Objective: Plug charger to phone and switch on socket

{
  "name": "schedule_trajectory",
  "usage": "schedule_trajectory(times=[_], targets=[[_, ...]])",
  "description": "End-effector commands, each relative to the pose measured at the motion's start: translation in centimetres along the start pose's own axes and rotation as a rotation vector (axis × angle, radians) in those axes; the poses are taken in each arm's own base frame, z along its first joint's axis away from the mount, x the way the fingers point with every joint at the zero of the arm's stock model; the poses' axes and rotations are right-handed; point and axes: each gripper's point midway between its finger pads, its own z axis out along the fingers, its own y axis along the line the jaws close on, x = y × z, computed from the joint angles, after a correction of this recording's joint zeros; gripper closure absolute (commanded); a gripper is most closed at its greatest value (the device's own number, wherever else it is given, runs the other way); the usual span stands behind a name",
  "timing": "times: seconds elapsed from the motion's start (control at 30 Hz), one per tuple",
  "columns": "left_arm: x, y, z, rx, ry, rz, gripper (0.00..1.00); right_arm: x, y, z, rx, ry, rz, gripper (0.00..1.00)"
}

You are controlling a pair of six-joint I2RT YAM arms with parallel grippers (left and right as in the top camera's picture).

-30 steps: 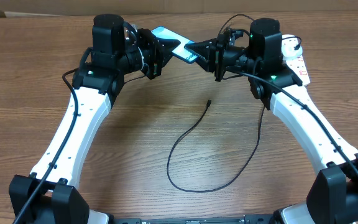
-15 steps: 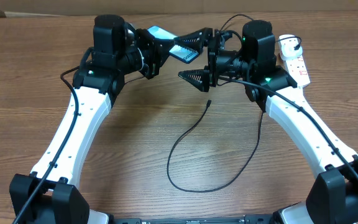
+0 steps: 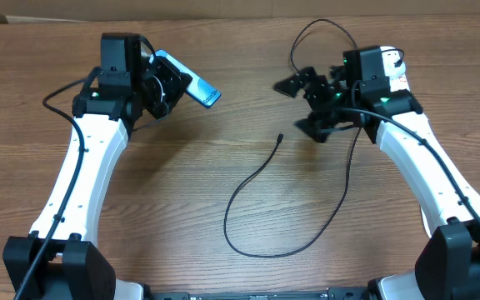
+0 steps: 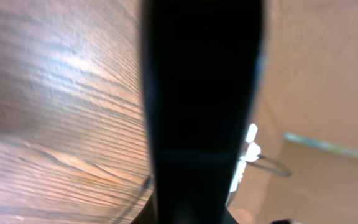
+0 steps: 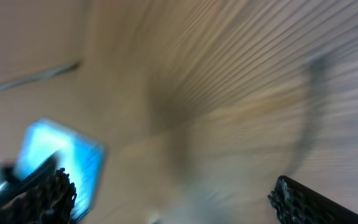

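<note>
My left gripper is shut on the phone, which juts out to the right, tilted, with its cyan screen up. In the left wrist view the phone's dark body fills the middle and hides the fingers. My right gripper hangs open and empty, well right of the phone. The right wrist view is blurred: the fingertips are wide apart, the distant phone behind the left one. The charger's connector tip lies free on the table below the right gripper. The socket is mostly hidden under the right arm.
The black cable loops across the middle of the wooden table, runs under the right arm and arcs up at the back toward the socket. Both white arms reach in from the near corners.
The right gripper opened at the phone's end and drew back to the right. The left arm carried the phone to the left. The cable on the table has not moved.
</note>
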Motion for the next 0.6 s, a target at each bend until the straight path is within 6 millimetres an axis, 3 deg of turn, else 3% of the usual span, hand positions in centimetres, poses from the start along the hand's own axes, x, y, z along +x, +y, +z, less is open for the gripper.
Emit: schedule_trajectory(times=[0.0, 0.13, 0.3, 0.47, 0.57], targets=[[1.0, -1.5, -1.0, 0.046, 0.012, 0.286, 0.96, -3.7, -2.9, -1.8, 0.194, -0.236, -0.138, 0.0], [1.9, -3.3, -3.0, 0.082, -0.012, 0.464, 0.96, -4.3, -5.4, -2.1, 0.313, -0.292, -0.12, 0.0], [1.6, -5.0, -8.8, 0.009, -0.158, 0.583, 0.96, -4.1, -7.4, -1.3, 0.36, -0.276, -0.103, 0.0], [0.9, -4.2, -15.9, -0.165, -0.336, 0.587, 0.96, -4.1, -8.1, -0.7, 0.38, -0.264, -0.094, 0.0], [0.6, -2.2, -18.6, -0.271, -0.4, 0.566, 0.96, -4.1, -8.3, -0.5, 0.388, -0.257, -0.093, 0.0]])
